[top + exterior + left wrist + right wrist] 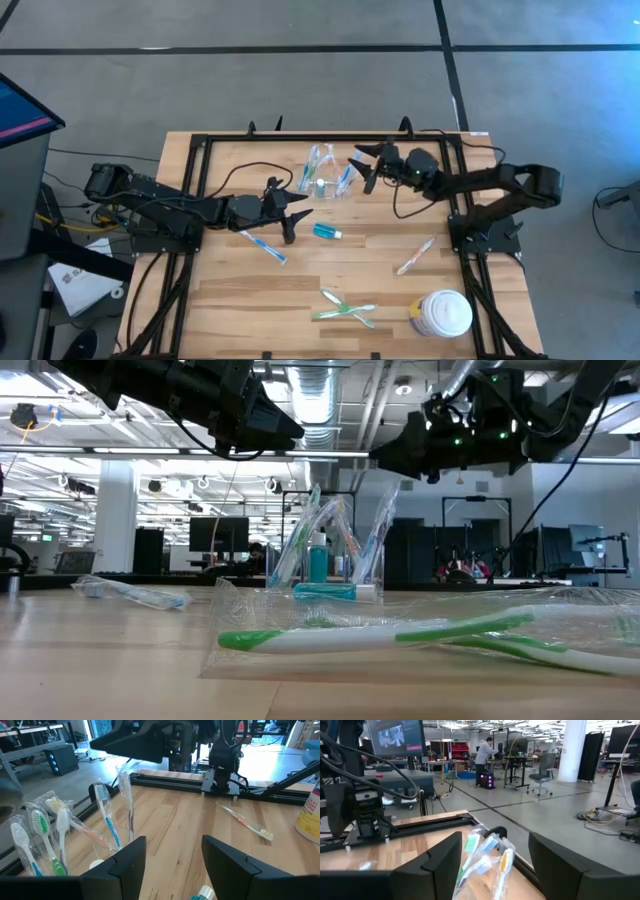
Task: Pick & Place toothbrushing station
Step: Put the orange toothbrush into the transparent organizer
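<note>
The clear holder (325,172) stands on the table toward its far edge, with several wrapped toothbrushes (325,540) leaning upright in it. A small teal tube (327,232) lies just nearer. A blue toothbrush (265,245), a whitish one (415,255) and green ones (345,308) lie flat on the wood. My left gripper (297,213) hangs open in the air left of the tube, nothing between its fingers (125,865). My right gripper (362,165) hovers open just right of the holder, above the brush heads (485,855), touching nothing.
A white round lidded jar (441,313) stands at the near right corner. A black frame (200,150) runs along the table's far and side edges. Bare wood lies between the tube and the green brushes.
</note>
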### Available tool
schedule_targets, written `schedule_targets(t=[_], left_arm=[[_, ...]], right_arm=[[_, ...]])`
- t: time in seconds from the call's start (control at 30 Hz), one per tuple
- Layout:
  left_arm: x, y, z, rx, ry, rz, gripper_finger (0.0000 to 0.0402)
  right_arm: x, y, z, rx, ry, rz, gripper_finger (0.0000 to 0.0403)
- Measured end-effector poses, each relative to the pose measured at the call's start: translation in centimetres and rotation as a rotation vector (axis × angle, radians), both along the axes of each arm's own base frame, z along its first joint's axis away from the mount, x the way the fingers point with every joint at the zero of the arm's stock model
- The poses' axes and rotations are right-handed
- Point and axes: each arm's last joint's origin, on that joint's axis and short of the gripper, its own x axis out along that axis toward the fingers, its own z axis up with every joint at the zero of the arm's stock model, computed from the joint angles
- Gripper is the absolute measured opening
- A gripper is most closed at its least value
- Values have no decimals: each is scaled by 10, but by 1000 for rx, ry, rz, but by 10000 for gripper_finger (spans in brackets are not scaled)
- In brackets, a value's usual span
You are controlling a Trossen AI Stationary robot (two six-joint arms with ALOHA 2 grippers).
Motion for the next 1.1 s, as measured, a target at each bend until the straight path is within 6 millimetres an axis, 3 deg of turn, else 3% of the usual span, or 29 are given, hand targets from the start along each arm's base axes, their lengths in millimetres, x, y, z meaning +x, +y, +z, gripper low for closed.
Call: schedule_targets(t=[0.33,0.57,1.1], left_arm=[[0,0,0,0,0,0,186],[0,0,0,0,0,0,186],[0,0,0,0,1,0,186]], right_arm=[[-15,21,20,-19,77,58,213],[-31,43,33,-5,122,196,206],[-67,88,17,58,500,392,184]])
